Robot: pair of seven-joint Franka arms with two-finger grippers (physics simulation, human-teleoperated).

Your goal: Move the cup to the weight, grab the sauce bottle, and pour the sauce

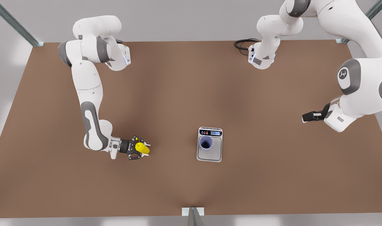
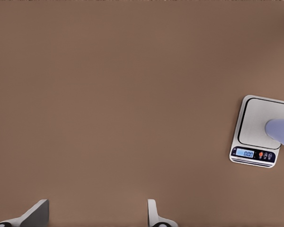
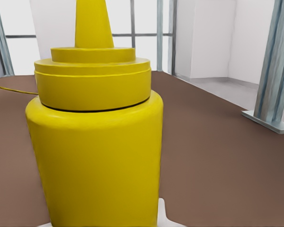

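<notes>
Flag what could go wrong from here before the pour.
1. The cup is narrow and sits toward the display end of the weight, so a slightly off pour would likely hit the plate or the display.
2. The right gripper is at the sauce bottle, which is well apart from the cup. It may slip during the carry or the tilt.
The left gripper waits, jaws open.

Right pincer (image 1: 141, 148) sits low at front view's left, clamped; left pincer (image 1: 305, 117) waits raised at right, fingers (image 2: 35, 213) spread
</notes>
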